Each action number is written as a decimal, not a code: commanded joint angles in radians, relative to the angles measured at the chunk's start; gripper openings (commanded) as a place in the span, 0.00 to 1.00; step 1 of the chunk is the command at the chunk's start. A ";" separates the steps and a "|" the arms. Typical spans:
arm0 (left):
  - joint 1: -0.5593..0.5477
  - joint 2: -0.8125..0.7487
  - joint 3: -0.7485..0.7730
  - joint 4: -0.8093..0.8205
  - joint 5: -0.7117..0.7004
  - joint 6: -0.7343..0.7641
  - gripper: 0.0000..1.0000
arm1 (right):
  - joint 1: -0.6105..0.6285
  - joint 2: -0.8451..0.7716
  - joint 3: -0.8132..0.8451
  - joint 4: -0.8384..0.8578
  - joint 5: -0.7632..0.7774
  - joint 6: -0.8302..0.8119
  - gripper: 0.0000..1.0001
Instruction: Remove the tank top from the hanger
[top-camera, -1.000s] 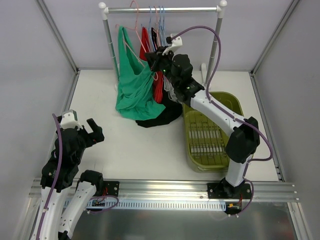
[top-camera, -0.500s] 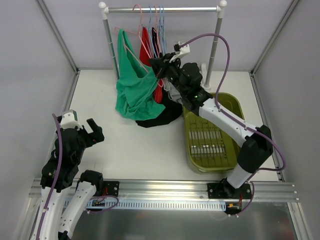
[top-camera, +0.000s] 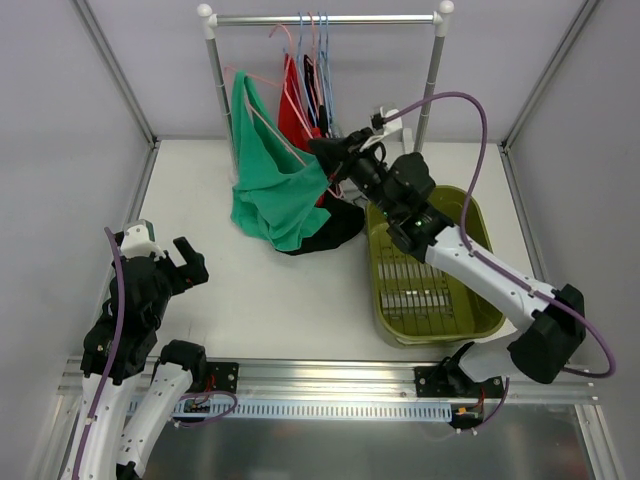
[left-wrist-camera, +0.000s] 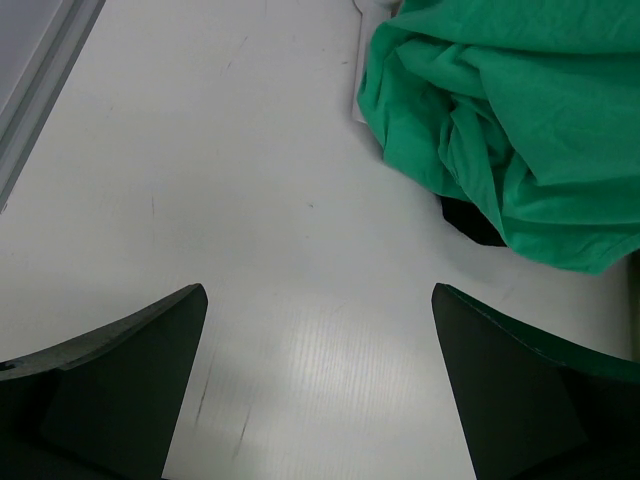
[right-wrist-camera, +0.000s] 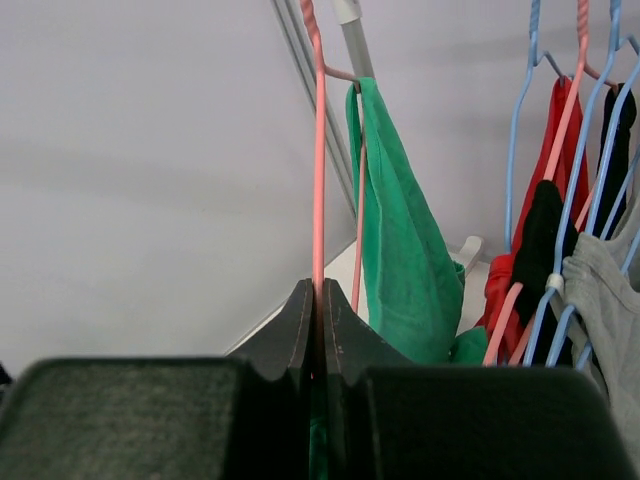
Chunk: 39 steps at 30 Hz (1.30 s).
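Right gripper (right-wrist-camera: 318, 300) pinches pink hanger (right-wrist-camera: 319, 150) wire, far centre by rack (top-camera: 320, 18). Green tank top (top-camera: 268, 190) hangs off hanger's left end, hem bunched on table (top-camera: 300, 290). Left gripper (left-wrist-camera: 315, 330) spread wide, near left.

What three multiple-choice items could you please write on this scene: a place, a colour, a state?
1. Where does the basket stand? A: at the right side of the table. B: beside the left arm. C: on the rail.
2. What colour is the hanger in the right gripper? A: blue. B: pink. C: white.
3. How is the left gripper? A: shut on cloth. B: shut on a hanger. C: open, empty.
Key: 1 A, it sits right of the green tank top; 2 B, the jaws pinch pink wire; 3 C, its fingers stand wide apart.
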 joint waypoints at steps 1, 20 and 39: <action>0.008 -0.005 -0.002 0.025 -0.007 -0.015 0.99 | 0.026 -0.134 -0.050 0.149 -0.002 0.012 0.00; 0.008 -0.018 0.033 0.027 -0.024 -0.001 0.99 | 0.081 -0.610 -0.208 -0.124 -0.134 0.050 0.00; 0.008 0.289 0.578 0.155 0.672 0.067 0.99 | 0.081 -0.771 -0.035 -0.589 -0.281 0.110 0.00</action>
